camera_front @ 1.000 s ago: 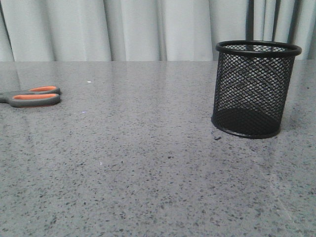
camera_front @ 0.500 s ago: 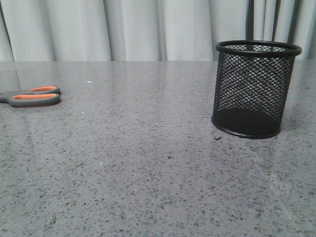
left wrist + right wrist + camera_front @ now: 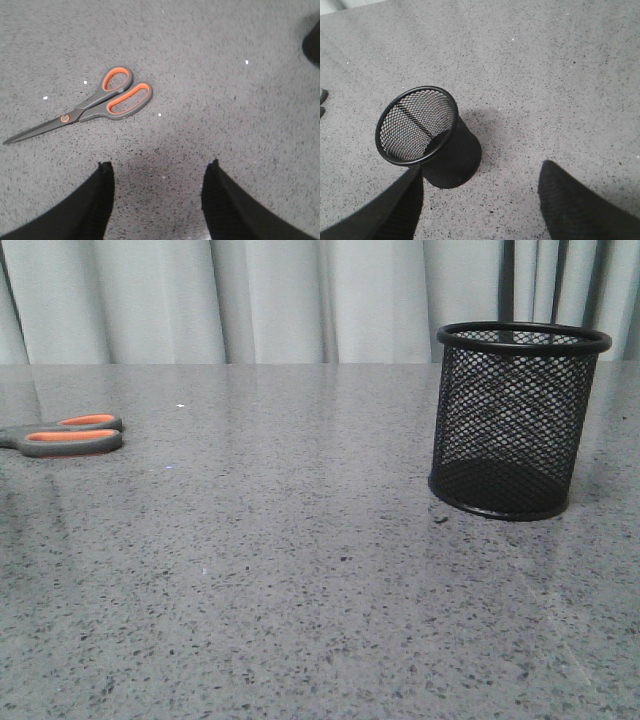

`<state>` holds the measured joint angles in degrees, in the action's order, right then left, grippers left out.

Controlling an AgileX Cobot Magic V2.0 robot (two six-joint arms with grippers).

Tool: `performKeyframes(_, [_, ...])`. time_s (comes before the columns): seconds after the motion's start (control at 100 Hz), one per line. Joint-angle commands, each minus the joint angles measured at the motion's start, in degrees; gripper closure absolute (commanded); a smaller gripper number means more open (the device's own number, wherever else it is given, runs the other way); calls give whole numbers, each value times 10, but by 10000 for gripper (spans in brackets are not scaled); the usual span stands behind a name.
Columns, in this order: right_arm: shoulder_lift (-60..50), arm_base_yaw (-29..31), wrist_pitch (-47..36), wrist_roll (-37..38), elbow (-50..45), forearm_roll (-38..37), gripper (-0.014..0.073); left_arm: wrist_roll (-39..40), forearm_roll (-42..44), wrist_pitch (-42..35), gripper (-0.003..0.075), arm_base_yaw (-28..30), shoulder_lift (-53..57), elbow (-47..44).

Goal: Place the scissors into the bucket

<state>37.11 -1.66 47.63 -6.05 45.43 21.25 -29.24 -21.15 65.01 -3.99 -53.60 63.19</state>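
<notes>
The scissors (image 3: 70, 435) lie flat on the grey table at the far left of the front view, only their grey and orange handles showing there. The left wrist view shows the whole scissors (image 3: 95, 106), blades closed. My left gripper (image 3: 157, 167) hangs open and empty above the table, short of the handles. The bucket (image 3: 517, 420) stands upright and empty at the right. In the right wrist view the bucket (image 3: 427, 137) is beside one fingertip of my open, empty right gripper (image 3: 480, 167). Neither gripper shows in the front view.
The speckled grey table (image 3: 300, 570) runs back to pale curtains (image 3: 270, 300). A few small white specks (image 3: 159, 114) lie near the scissors. A dark shape (image 3: 312, 42) shows at the edge of the left wrist view.
</notes>
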Motion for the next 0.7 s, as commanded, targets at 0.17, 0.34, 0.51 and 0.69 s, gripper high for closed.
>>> performKeyframes(0.17, [6, 3, -7, -8, 25, 10, 151, -113, -12, 47, 352, 2, -139, 122])
performKeyframes(0.34, [6, 3, 0, -14, 25, 10, 151, -193, -12, 74, 352, 2, -216, 169])
performKeyframes(0.51, [6, 3, 3, -29, 25, 10, 151, -338, 19, 71, 352, -13, -269, 177])
performKeyframes(0.69, [6, 3, 3, -37, 25, 10, 151, -391, 75, 69, 352, -18, -317, 177])
